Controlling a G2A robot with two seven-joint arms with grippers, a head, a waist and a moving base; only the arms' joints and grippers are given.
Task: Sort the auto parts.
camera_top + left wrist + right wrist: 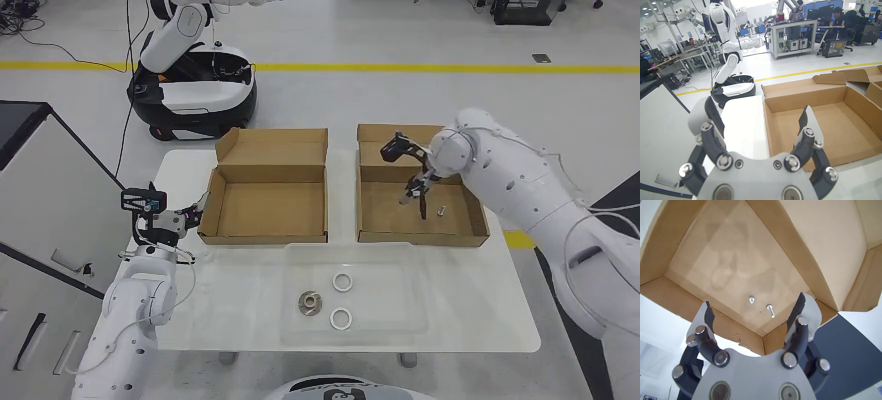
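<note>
Right gripper [754, 303]: hung above the right box [470, 238], fingers spread wide with nothing between them.
Long bolt [770, 311]: stood upright, head down, on the floor of the right box, under the right gripper; its long axis ran from the hex head up to the shank tip.
Short bolt [751, 299]: just beside the long bolt, not touching it (seen almost end-on, so whether it stood or lay I cannot tell).
Left gripper [759, 111]: at the table's left end, just beside the outer wall of the left box [265, 238], fingers apart and holding nothing.
Clear tray [400, 330]: in front of both boxes.
White rings [342, 282] [341, 319]: flat in the tray, apart from each other.
Metal hub [310, 301]: in the tray, near both rings.
</note>
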